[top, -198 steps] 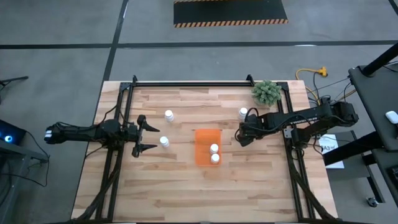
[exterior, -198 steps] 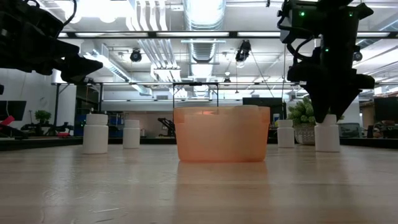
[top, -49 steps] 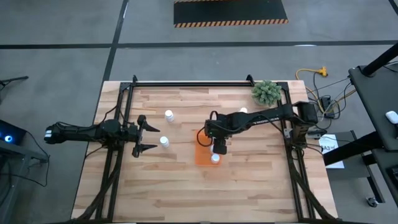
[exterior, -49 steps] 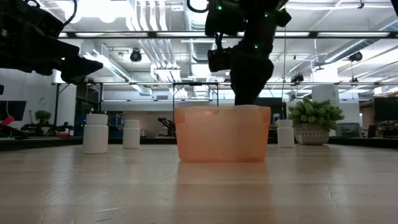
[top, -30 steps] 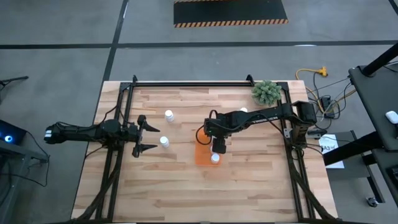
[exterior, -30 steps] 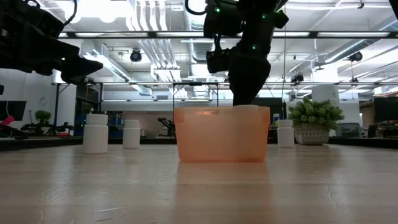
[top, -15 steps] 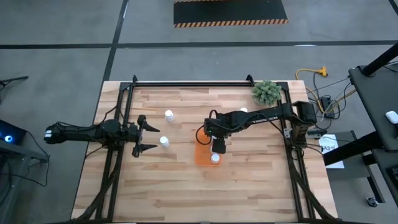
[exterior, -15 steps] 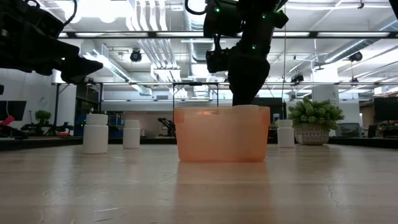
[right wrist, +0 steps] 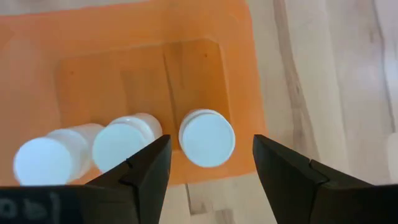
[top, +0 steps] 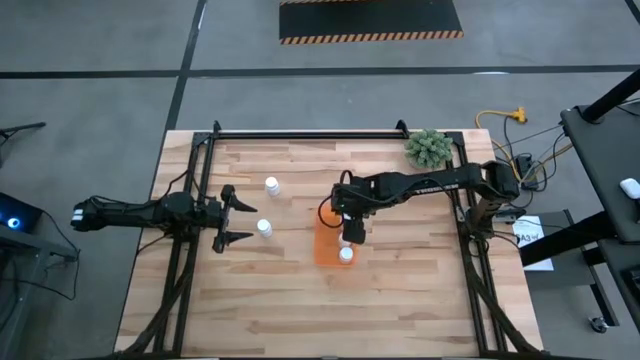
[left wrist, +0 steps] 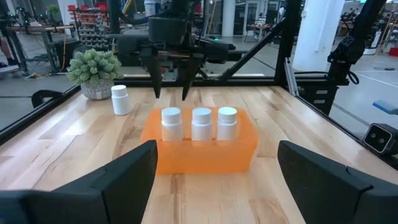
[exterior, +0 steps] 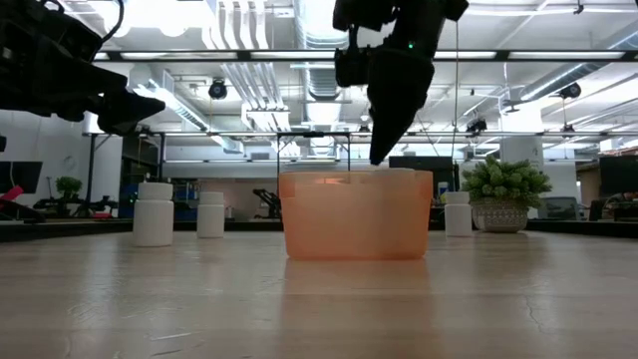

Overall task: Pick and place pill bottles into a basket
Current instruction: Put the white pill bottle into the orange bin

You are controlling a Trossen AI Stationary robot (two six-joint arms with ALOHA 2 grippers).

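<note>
A pale wooden table (top: 300, 290) framed by dark rails stands on a grey workshop floor, with a striped mat beyond its far edge and cables off the right side. Near the table's middle sits the orange basket (top: 324, 250), holding three white pill bottles (left wrist: 200, 123) in a single row along its right-hand side, as the left wrist view shows. The right claw (top: 352, 229) hangs directly above the far end of that row, its fingers spread and empty, straddling the endmost bottle (right wrist: 207, 137) without touching it; in the low view its tips are just above the basket's rim. Three more bottles stand loose on the table: two on the left half, one (top: 271, 185) farther back and one (top: 264, 228) just in front of the left claw (top: 232, 213), and a third (left wrist: 120, 99) beside the small green plant (top: 429, 148) at the far right corner. The left claw waits at the table's left side, fingers wide apart, holding nothing.
</note>
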